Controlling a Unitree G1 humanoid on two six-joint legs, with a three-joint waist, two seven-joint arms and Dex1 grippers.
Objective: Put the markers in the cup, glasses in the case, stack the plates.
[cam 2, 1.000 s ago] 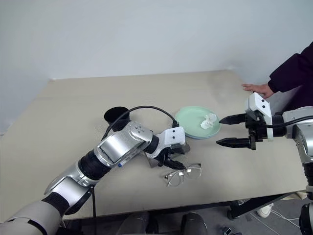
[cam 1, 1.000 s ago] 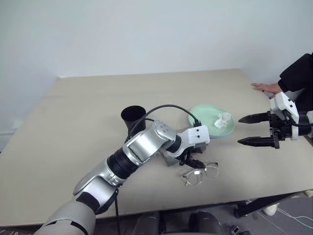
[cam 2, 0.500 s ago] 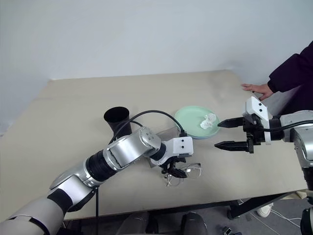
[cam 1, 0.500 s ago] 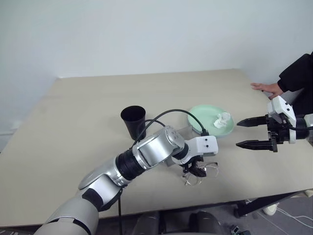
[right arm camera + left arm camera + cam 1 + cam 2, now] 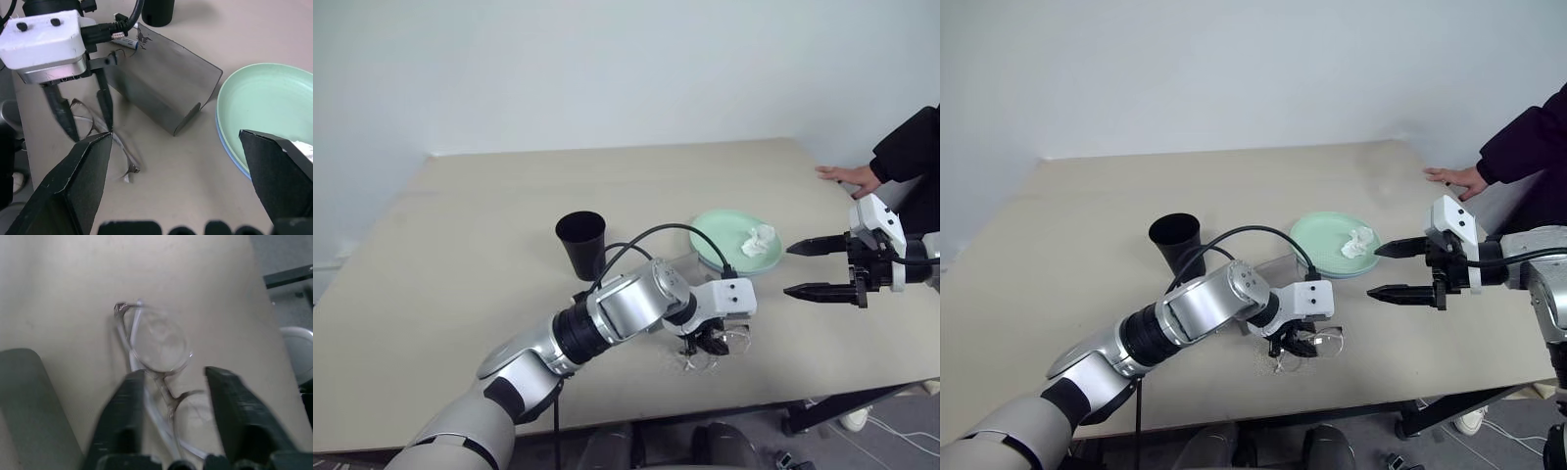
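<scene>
My left pincer (image 5: 171, 426) is down over the glasses (image 5: 159, 357) near the front edge of the surface (image 5: 460, 245). From the wrist cam its two black fingers (image 5: 124, 416) stand on either side of the frame at the bridge, with a gap between them. I honestly can't tell if they're touching the wire or just straddling it, so I won't call it a grip. The glasses lie flat on the surface, lenses side by side.

Right beside them sits the grey case (image 5: 161, 95), flap up. A blue-capped marker (image 5: 128, 43) pokes out just behind it, close to the black cup (image 5: 580, 243), which stands upright.

The mint green plate (image 5: 724, 235) sits on top of the light blue one (image 5: 227, 147), with a crumpled tissue (image 5: 757, 240) on it.

My right pincer (image 5: 818, 269) hangs in the air beside the plates, fingers spread wide and holding nothing. A person's hand (image 5: 845, 175) rests on the far corner.
</scene>
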